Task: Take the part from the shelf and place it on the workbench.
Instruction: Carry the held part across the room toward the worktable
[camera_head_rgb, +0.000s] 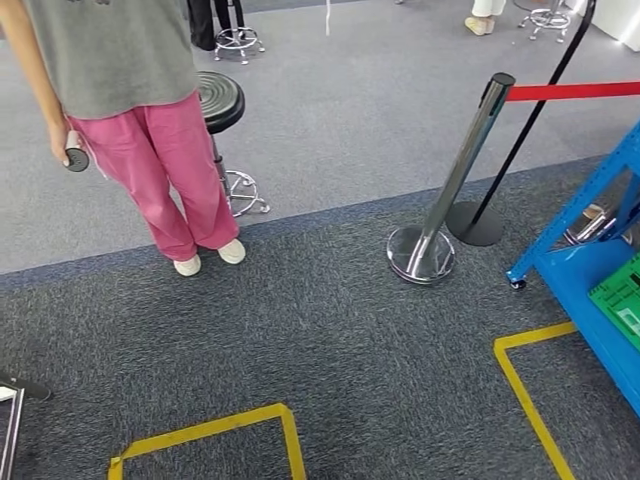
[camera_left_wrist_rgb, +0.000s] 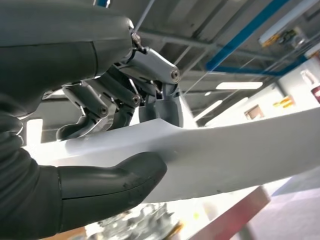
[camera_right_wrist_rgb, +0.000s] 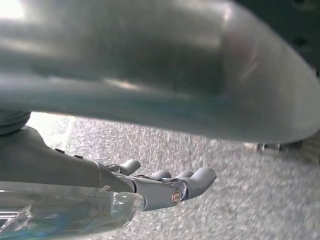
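My left hand (camera_left_wrist_rgb: 113, 100) grips a long, smooth white part (camera_left_wrist_rgb: 234, 150), with the thumb (camera_left_wrist_rgb: 113, 180) on one face and the darker fingers curled over the other. The part runs out past the hand across the left wrist view. In the right wrist view my right hand (camera_right_wrist_rgb: 162, 187) lies with its fingers stretched out over grey carpet and nothing between them. A broad, blurred grey curved surface (camera_right_wrist_rgb: 151, 65) hangs close above it, with a gap between the two. The blue shelf (camera_head_rgb: 596, 260) stands at the right edge of the head view and holds a green crate (camera_head_rgb: 620, 298).
A person in pink trousers (camera_head_rgb: 166, 170) stands at the far left beside a black stool (camera_head_rgb: 219, 100). A leaning chrome stanchion (camera_head_rgb: 453, 180) with a red belt (camera_head_rgb: 573, 92) stands ahead to the right. Yellow tape (camera_head_rgb: 211, 430) marks the carpet. A metal leg (camera_head_rgb: 11, 430) shows at the lower left.
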